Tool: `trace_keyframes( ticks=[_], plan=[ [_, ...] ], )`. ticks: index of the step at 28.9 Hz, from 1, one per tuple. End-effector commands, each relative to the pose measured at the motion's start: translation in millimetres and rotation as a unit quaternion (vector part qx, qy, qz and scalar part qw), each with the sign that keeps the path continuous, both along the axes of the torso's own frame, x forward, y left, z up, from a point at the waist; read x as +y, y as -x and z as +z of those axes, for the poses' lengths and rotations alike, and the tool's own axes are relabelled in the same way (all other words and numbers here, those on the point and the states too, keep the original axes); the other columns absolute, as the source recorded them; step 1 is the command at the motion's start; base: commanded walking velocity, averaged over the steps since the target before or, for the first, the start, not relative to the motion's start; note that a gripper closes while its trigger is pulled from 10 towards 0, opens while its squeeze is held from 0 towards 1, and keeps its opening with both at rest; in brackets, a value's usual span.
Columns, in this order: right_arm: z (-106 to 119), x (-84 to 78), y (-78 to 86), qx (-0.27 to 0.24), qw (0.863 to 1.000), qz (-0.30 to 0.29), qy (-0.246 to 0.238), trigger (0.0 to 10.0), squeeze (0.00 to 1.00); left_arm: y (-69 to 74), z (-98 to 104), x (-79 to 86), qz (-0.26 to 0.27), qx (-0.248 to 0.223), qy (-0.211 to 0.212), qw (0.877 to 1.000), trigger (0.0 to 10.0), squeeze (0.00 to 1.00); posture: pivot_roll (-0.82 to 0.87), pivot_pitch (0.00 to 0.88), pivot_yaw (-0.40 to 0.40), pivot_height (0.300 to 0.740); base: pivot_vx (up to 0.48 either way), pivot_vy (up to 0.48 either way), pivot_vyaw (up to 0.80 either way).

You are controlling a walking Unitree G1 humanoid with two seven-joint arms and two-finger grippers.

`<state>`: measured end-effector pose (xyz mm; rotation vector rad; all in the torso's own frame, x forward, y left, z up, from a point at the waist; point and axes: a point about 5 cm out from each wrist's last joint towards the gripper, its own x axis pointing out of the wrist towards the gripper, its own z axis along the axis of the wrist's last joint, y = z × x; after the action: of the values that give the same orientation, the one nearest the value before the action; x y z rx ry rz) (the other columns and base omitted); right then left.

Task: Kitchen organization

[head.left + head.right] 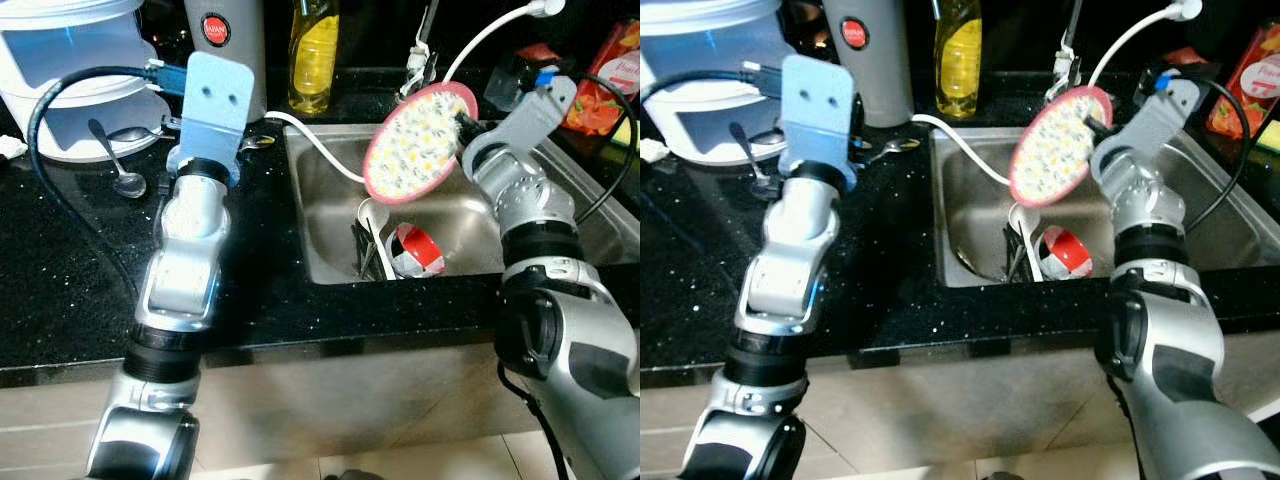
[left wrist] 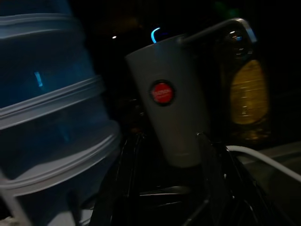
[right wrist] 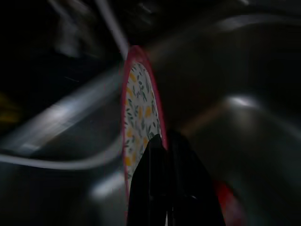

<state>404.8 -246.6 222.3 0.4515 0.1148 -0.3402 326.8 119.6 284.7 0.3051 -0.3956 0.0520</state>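
The sink (image 1: pixel 330 250) is crowded at its near left corner — a white ladle (image 1: pixel 372 225), dark utensils (image 1: pixel 362 255) and a red-and-white cup (image 1: pixel 415 250) lie together there. Above them the right gripper (image 1: pixel 462 125) holds a floral plate (image 1: pixel 418 142) on edge, blocking the way down from the left, and a white cable (image 1: pixel 320 150) crosses the far left rim. The basin's right half lies open. On the counter (image 1: pixel 70 290), the near left stretch is bare — farther back stand a white container (image 1: pixel 70 80), a spoon (image 1: pixel 115 160), a grey cup (image 1: pixel 228 40) and a yellow bottle (image 1: pixel 313 55).
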Motion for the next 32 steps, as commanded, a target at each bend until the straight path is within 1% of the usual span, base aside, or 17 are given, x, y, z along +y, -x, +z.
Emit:
trace_keyframes(
  ticks=[1, 4, 6, 7, 13, 14, 15, 16, 17, 18, 19, 22, 24, 25, 27, 30, 32],
  plan=[
    [-8.4, 2.3, 0.6, 0.017, 1.000, 0.001, 0.024, 10.0, 0.00, 0.5, 1.5, 2.4, 0.006, -0.002, -0.012, 1.000, 10.0, 0.00, 0.13, 0.000, -0.049, 0.740, 0.000, 0.000, 0.00],
    [-28.2, 21.6, -0.6, 0.057, 0.992, 0.049, 0.097, 10.0, 0.00, 3.2, -2.2, 3.6, 0.007, 0.005, -0.012, 1.000, 10.0, 0.00, 0.12, 0.000, -0.045, 0.740, 0.000, 0.000, 0.00],
    [-31.5, 25.5, -0.8, 0.060, 0.991, 0.056, 0.101, 10.0, 0.00, 3.7, -4.0, 3.5, 0.007, 0.008, -0.013, 1.000, 10.0, 0.00, 0.12, 0.000, -0.045, 0.740, 0.000, 0.000, 0.00],
    [-36.0, 30.7, -0.9, 0.064, 0.992, 0.072, 0.088, 10.0, 1.00, 3.8, -4.9, 3.4, 0.007, 0.010, -0.013, 1.000, 10.0, 0.00, 0.13, 0.000, -0.044, 0.740, 0.000, 0.000, 0.00],
    [-37.5, 37.1, -2.0, 0.054, 0.992, 0.075, 0.086, 10.0, 1.00, 3.8, -3.8, 2.5, 0.007, 0.009, -0.013, 1.000, 10.0, 0.00, 0.13, 0.000, -0.043, 0.740, 0.000, 0.000, 0.00],
    [-28.2, 37.6, -4.1, 0.023, 0.993, 0.069, 0.091, 10.0, 0.65, 3.8, -3.6, 1.9, 0.005, 0.009, -0.013, 1.000, 10.0, 0.00, 0.13, 0.000, -0.039, 0.740, 0.000, 0.000, 0.00],
    [-10.4, 37.7, -6.5, -0.034, 0.993, 0.056, 0.102, 10.0, 0.00, 4.1, -3.4, 0.7, 0.002, 0.010, -0.015, 1.000, 10.0, 0.00, 0.13, 0.000, -0.036, 0.740, 0.000, 0.000, 0.00],
    [-10.4, 37.7, -6.5, -0.034, 0.993, 0.056, 0.102, 10.0, 0.00, 4.1, -3.4, 0.7, 0.002, 0.010, -0.015, 1.000, 10.0, 0.00, 0.13, 0.000, -0.036, 0.740, 0.000, 0.000, 0.00],
    [1.8, 38.7, -6.4, -0.069, 0.986, 0.048, 0.143, 10.0, 0.00, 4.3, -5.8, -0.2, 0.000, 0.013, -0.017, 1.000, 10.0, 0.00, 0.12, 0.000, -0.033, 0.740, 0.000, 0.000, 0.00],
    [16.7, 47.4, -4.6, -0.117, 0.967, 0.054, 0.218, 10.0, 0.00, 5.1, -10.6, -2.0, -0.003, 0.021, -0.020, 1.000, 10.0, 0.00, 0.12, 0.000, -0.026, 0.740, 0.000, 0.000, 0.00],
    [16.7, 47.4, -4.6, -0.117, 0.967, 0.054, 0.218, 10.0, 0.00, 5.1, -10.6, -2.0, -0.003, 0.021, -0.020, 1.000, 10.0, 0.00, 0.12, 0.000, -0.026, 0.740, 0.000, 0.000, 0.00],
    [32.1, 74.4, 6.4, -0.208, 0.926, 0.093, 0.300, 10.0, 0.00, 7.8, -18.7, -10.1, -0.026, 0.039, -0.024, 0.999, 10.0, 0.00, 0.11, 0.000, -0.019, 0.740, 0.000, 0.000, 0.00],
    [36.1, 79.0, 10.9, -0.235, 0.920, 0.095, 0.298, 10.0, 0.00, 8.9, -19.6, -11.4, -0.031, 0.043, -0.022, 0.998, 10.0, 0.00, 0.11, 0.000, -0.017, 0.740, 0.000, 0.000, 0.00],
    [49.7, 79.7, 20.7, -0.289, 0.925, 0.062, 0.237, 10.0, 0.00, 10.5, -18.7, -9.7, -0.031, 0.038, -0.005, 0.999, 10.0, 0.00, 0.09, 0.000, 0.001, 0.740, 0.000, 0.000, 0.00],
    [62.8, 78.7, 28.4, -0.321, 0.918, 0.029, 0.231, 10.0, 0.00, 9.7, -20.9, -7.3, -0.018, 0.037, -0.002, 0.999, 10.0, 0.00, 0.08, 0.000, 0.012, 0.740, 0.000, 0.000, 0.00],
    [64.4, 84.0, 32.5, -0.330, 0.909, 0.036, 0.251, 10.0, 0.00, 8.9, -23.7, -7.6, -0.021, 0.040, -0.003, 0.999, 10.0, 0.00, 0.08, 0.000, 0.032, 0.740, 0.000, 0.000, 0.00],
    [60.0, 89.1, 31.8, -0.320, 0.920, 0.062, 0.217, 10.0, 0.00, 7.8, -18.5, -8.6, -0.031, 0.037, 0.011, 0.999, 10.0, 0.00, 0.08, 0.000, 0.039, 0.740, 0.000, 0.000, 0.00]
  ],
)
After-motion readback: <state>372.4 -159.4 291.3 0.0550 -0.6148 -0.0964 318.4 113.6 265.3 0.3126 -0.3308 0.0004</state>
